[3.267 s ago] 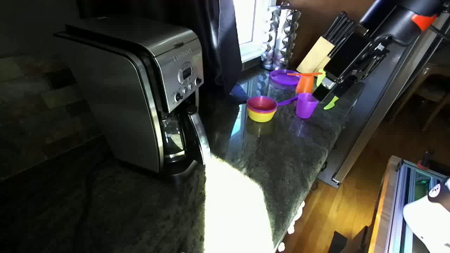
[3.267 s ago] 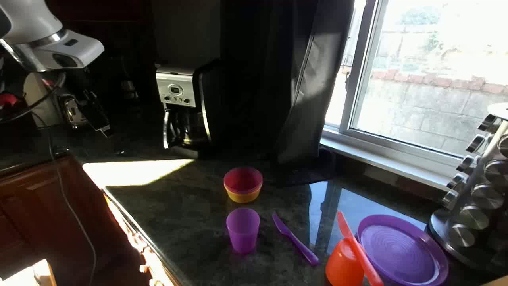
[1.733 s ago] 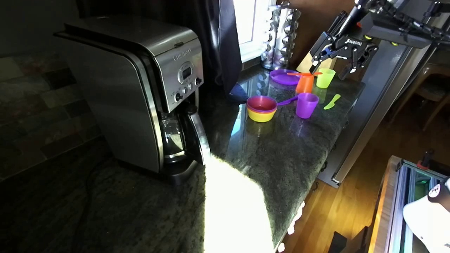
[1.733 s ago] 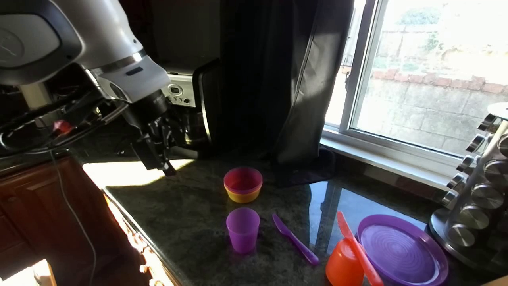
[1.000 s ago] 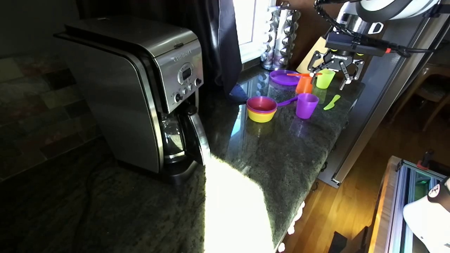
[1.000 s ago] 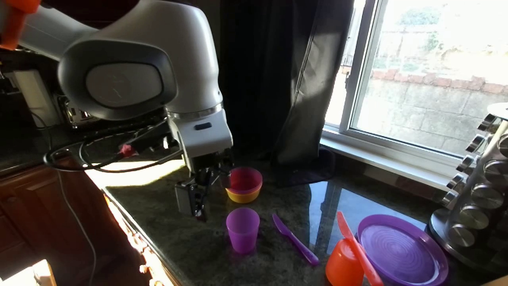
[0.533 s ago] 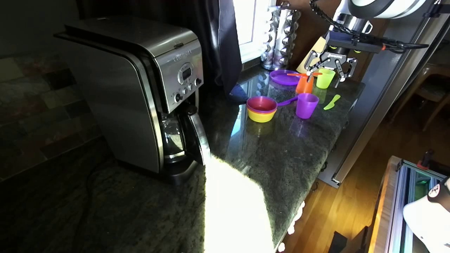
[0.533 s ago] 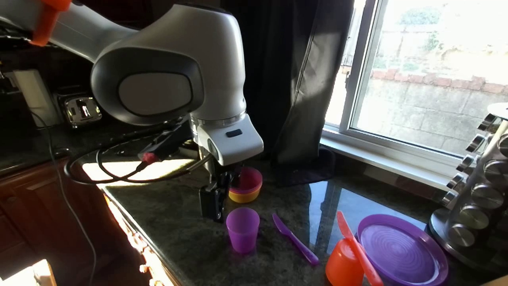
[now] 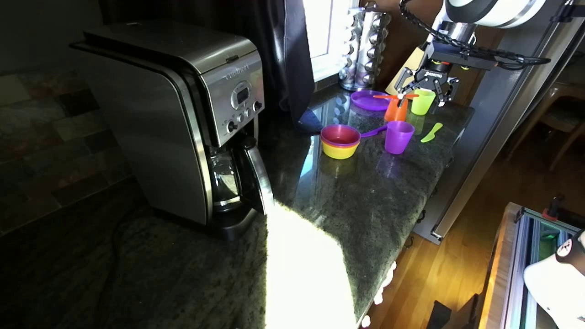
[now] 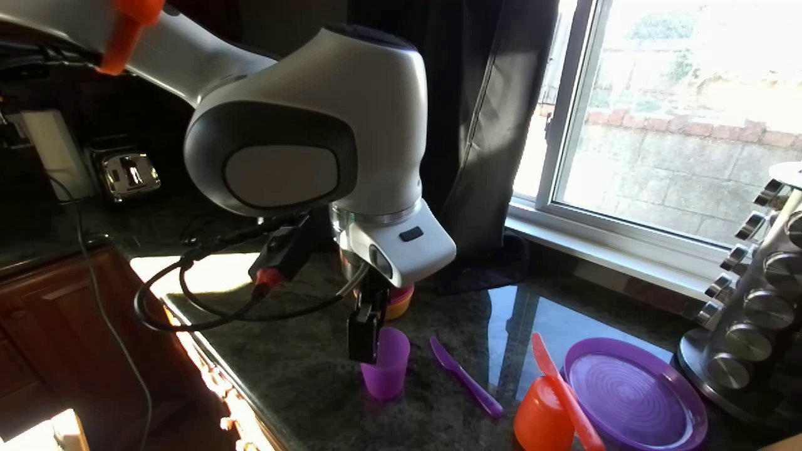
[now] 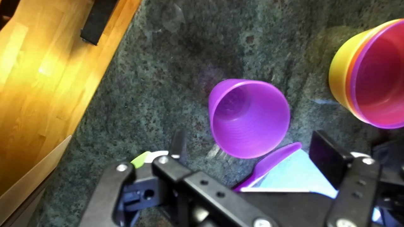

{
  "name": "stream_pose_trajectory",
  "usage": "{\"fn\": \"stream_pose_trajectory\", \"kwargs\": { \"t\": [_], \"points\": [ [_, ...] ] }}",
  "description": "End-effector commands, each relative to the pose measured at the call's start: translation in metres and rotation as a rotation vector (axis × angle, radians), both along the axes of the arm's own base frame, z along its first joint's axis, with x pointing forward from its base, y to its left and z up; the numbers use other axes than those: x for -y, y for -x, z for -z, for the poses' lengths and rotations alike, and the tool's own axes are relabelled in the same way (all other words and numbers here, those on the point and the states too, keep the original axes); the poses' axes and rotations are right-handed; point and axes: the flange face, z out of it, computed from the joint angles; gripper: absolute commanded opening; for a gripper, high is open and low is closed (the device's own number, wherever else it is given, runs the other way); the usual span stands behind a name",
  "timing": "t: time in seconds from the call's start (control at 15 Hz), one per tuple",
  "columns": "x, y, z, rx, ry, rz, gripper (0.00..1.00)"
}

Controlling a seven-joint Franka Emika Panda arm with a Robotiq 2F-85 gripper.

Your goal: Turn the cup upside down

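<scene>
The small purple cup (image 9: 398, 138) stands upright on the dark stone counter with its mouth up. In an exterior view the cup (image 10: 390, 376) is partly hidden behind a gripper finger. In the wrist view the cup (image 11: 249, 119) lies ahead of the fingertips, sideways between them, and its inside shows empty. My gripper (image 9: 420, 99) is open and points down above the counter near the cup. In the wrist view the gripper (image 11: 253, 148) has its fingers wide apart with nothing between them. I see no contact with the cup.
Stacked bowls (image 11: 378, 75) stand beside the cup. A purple knife (image 10: 467, 379) lies close by. An orange upturned cup (image 10: 544, 416) bears an orange knife (image 10: 567, 394), near a purple plate (image 10: 633, 391). A green cup (image 9: 422, 103), green knife (image 9: 432, 132) and coffee maker (image 9: 231, 91) also stand around.
The arm has swung in over the counter from the coffee maker's side. The gripper has turned to point down and come closer to the purple cup, staying open. The cup has not moved.
</scene>
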Motion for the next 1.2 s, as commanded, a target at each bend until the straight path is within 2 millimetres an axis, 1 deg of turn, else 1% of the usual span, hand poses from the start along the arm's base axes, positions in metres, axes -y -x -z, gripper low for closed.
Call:
{"fn": "stream_pose_trajectory", "kwargs": {
  "t": [0.0, 0.07, 0.13, 0.47, 0.6, 0.8, 1.13],
  "points": [
    [0.014, -0.013, 0.007, -0.037, -0.018, 0.037, 1.0],
    [0.015, -0.015, 0.007, -0.035, -0.017, 0.046, 1.0],
    [0.009, -0.008, 0.004, -0.012, -0.003, 0.021, 1.0],
    [0.013, -0.014, 0.008, -0.02, -0.003, 0.031, 1.0],
    [0.033, -0.024, 0.018, -0.079, -0.008, 0.108, 1.0],
    [0.052, -0.029, 0.026, -0.141, -0.034, 0.147, 1.0],
    [0.074, -0.048, 0.039, -0.245, -0.087, 0.147, 1.0]
  ]
}}
